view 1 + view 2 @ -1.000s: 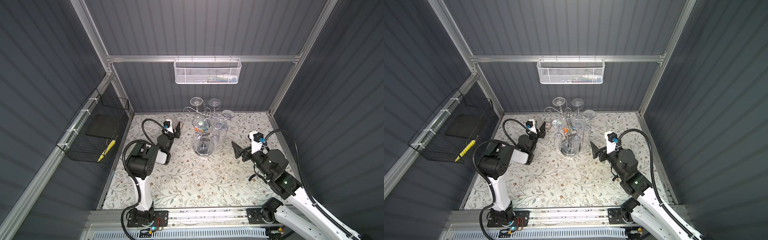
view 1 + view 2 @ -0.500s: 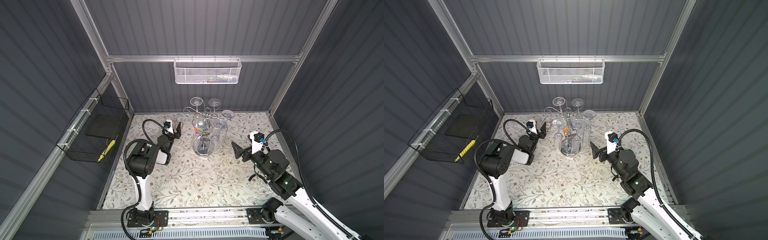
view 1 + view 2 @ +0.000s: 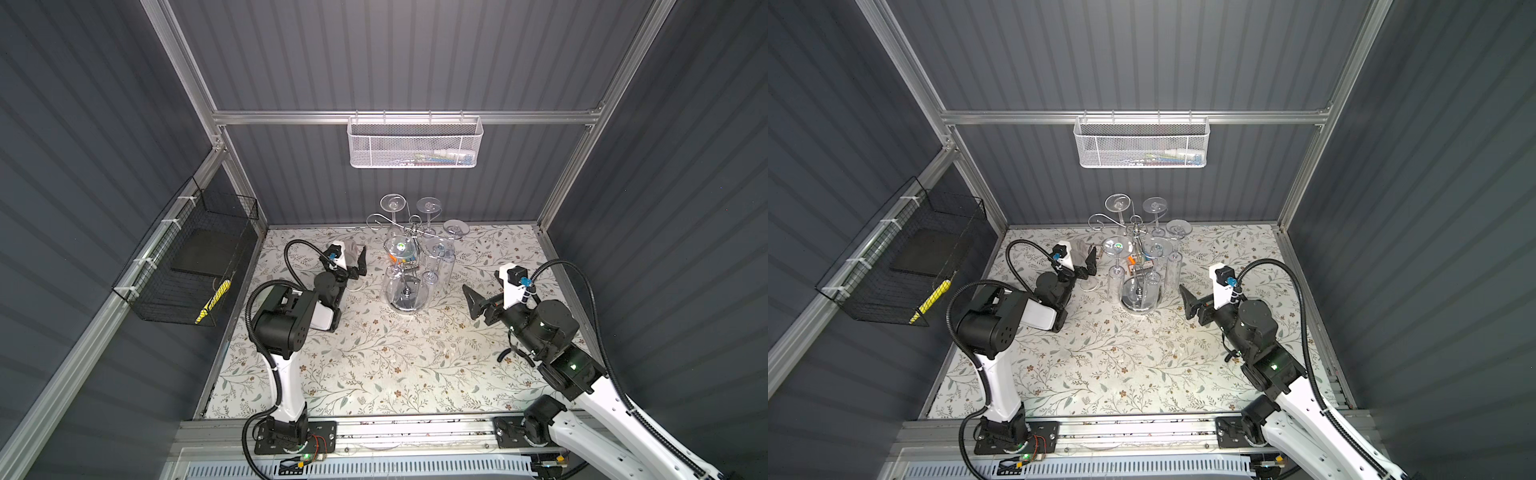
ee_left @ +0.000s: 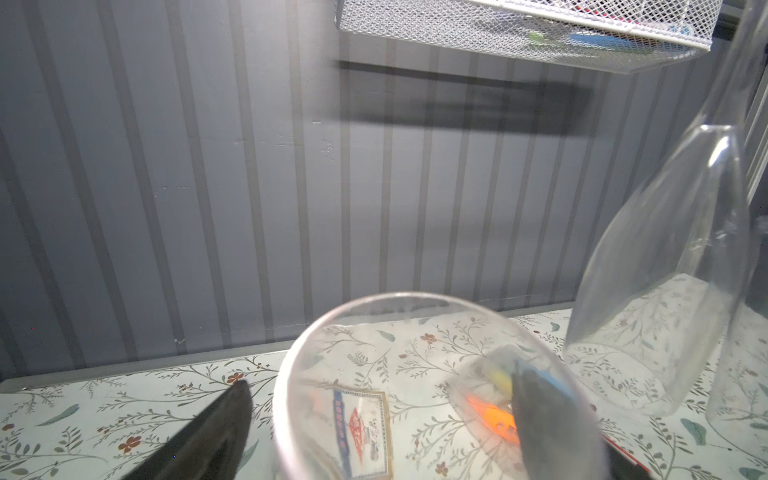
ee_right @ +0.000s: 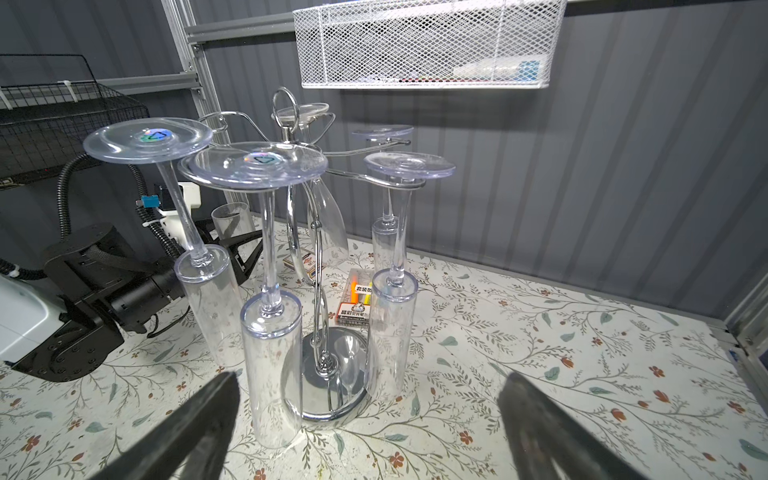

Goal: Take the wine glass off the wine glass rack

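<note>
On the left, the left pincer (image 3: 353,255) has sprung from a half-closed hold to its full spread within the last second. The clear, tall-bowled wine glass (image 4: 365,399) it had clasped now stands free between the two black fingers (image 4: 208,432), mouth up and gripped by nothing. That release suggests the main step is over. This glass is off its perch and parked on the flower-patterned bench (image 3: 374,365), just beside and left of the shiny chrome wire wine glass rack (image 3: 406,301). What remains, I judge, is backing the arm out without knocking it.

The left wrist view gives the rim and a narrow gap beside one finger, yet hides the foot. A top view shows that round foot (image 3: 1089,286) flat on the bench. The right wrist view alone lays out the rack's load: five more clear glasses (image 5: 270,365) hang upside down by their feet. In both top views one curled arm (image 3: 376,220) is bare.

On the right, the right pincer (image 3: 476,305) hovers near the rack, fully spread and empty, aimed at it.
</note>
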### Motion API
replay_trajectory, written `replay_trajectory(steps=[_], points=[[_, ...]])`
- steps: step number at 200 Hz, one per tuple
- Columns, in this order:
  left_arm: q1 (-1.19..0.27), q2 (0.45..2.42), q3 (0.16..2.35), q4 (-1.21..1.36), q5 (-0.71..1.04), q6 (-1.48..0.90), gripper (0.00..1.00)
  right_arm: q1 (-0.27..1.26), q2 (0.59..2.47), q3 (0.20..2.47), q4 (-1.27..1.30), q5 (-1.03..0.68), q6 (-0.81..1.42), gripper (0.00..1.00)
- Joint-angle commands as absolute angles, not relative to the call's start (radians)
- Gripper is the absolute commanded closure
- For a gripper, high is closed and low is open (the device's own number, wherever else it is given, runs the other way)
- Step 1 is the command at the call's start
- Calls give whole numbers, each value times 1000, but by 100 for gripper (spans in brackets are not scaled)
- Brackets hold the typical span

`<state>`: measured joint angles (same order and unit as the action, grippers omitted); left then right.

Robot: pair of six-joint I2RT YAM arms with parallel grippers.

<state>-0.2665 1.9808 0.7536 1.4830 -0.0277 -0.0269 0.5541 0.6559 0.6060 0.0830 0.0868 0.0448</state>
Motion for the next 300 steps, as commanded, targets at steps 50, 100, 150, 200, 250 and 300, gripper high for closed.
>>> replay_trajectory(steps=[50,100,150,200,250,300], points=[[-261,1851,681,1528,-43,-34,0,551,588,608,82,68,57,1],[-261,1751,634,1528,-23,-99,0,551,609,665,78,20,40,1],[-261,1558,579,1402,-32,-119,0,551,662,831,-37,79,70,1],[-261,1191,625,822,5,-223,0,550,674,1005,-143,165,223,1],[-261,1022,913,63,-30,-248,0,551,784,1190,-334,469,306,1],[-261,1019,1015,-115,-31,-375,0,500,926,1306,-383,321,308,1]])
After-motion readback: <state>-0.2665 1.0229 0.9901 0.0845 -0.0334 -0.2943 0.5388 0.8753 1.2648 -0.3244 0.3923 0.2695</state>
